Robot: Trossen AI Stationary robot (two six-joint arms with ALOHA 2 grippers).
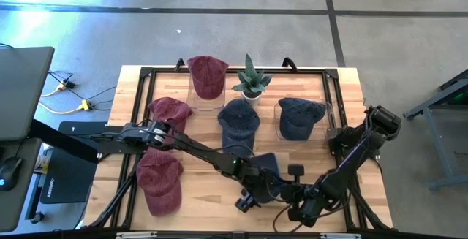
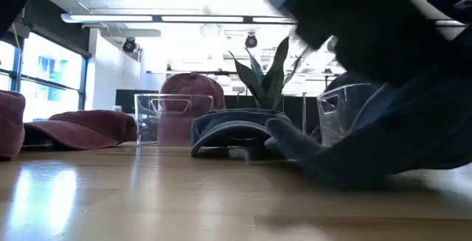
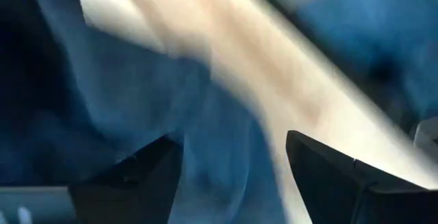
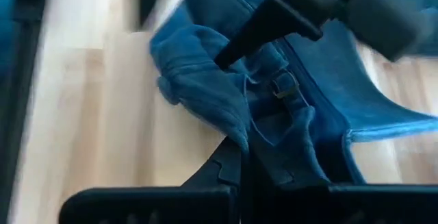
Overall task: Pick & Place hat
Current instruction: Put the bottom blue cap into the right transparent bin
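A navy hat [image 4: 226, 80] is held up, crumpled, over the wooden table near its front edge, right of the middle [image 1: 267, 163]. My right gripper [image 4: 239, 176] is shut on the hat. My left gripper [image 3: 233, 162] reaches in from the table's left and stands open over the same hat, with blue cloth [image 3: 205, 135] showing between its fingers. One of its fingers [image 4: 256, 25] shows in the right wrist view, slanting down onto the hat's crown. In the low view the two arms and the hat [image 2: 413, 149] fill the right side. My right gripper pinches a bunched fold of the hat's cloth [image 4: 241, 136] between its two shut fingers, close to the back strap's buckle [image 4: 284, 83]. The fingers slant down from the table's near right. The hat's other parts hang slack from the grip. My left gripper's open fingers stand on either side of the hat's cloth. Whether they touch it, I cannot tell.
At the far edge stand a red hat on a clear stand [image 1: 207, 77], a potted plant [image 1: 252, 82] and a navy hat on a clear stand [image 1: 300, 116]. Another navy hat [image 1: 239, 118] and two red hats [image 1: 170, 111] [image 1: 159, 182] lie on the table.
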